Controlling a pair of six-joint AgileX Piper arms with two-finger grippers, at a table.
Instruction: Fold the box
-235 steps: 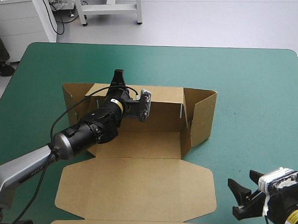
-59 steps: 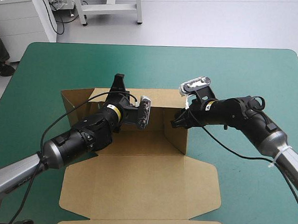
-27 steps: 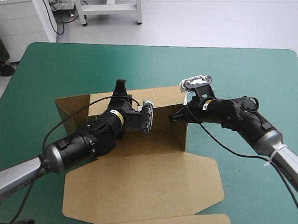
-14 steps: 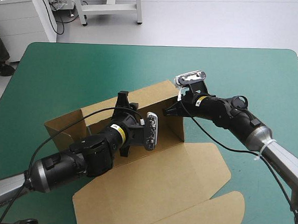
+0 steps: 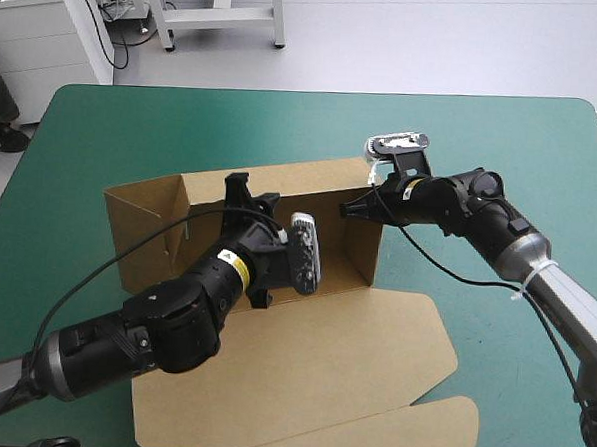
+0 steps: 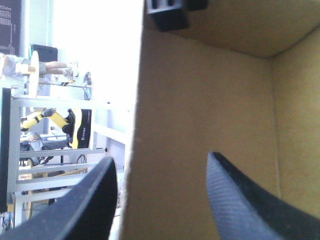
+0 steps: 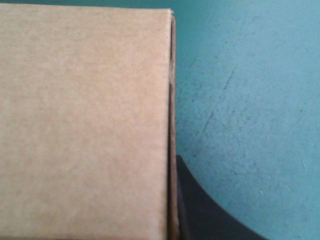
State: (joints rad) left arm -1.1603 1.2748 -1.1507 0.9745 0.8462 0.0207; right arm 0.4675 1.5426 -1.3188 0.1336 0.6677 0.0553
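Box rotated back approx. square; right gripper tip visible at box's inside.

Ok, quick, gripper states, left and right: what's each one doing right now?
Left gripper: open, astride the back wall of the box.
Right gripper: shut on the box at its far right corner.

The box is plain brown board all over, the cover beneath it an even teal-green, the fingers black, and the left arm black with a thin yellow band.
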